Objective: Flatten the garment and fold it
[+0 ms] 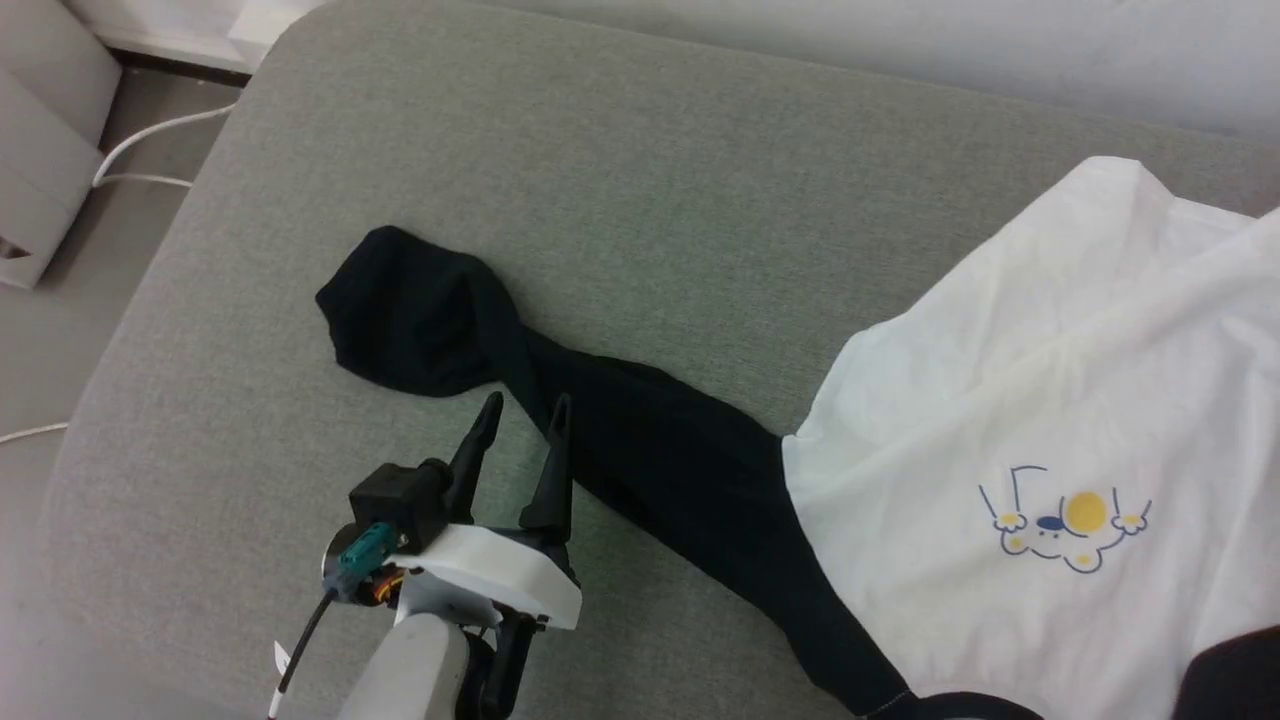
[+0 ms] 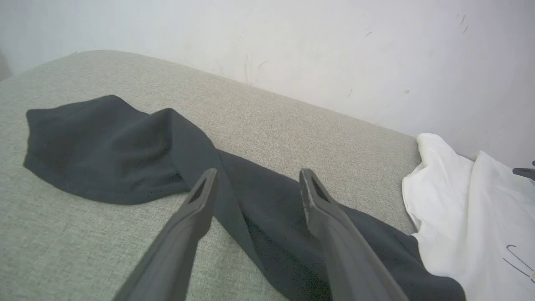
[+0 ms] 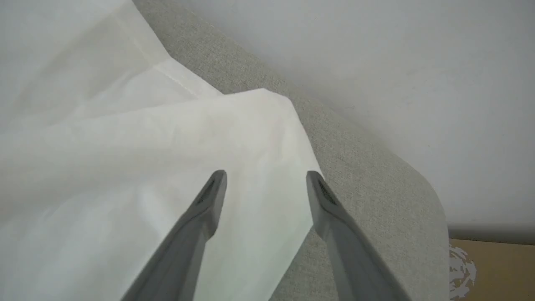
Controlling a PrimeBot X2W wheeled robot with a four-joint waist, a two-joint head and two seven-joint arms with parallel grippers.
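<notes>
Stretching toward upper left, the garment [image 1: 1000, 400] sleeve [image 1: 600, 420].

Bright, soft and evenly lit, with only faint, diffuse shadows. Washed out on the cream body of the garment [image 1: 1050, 380], murky in its black sleeve [image 1: 640, 450]. Blurred near the bottom edge of both wrist views, bent toward the corners
</notes>
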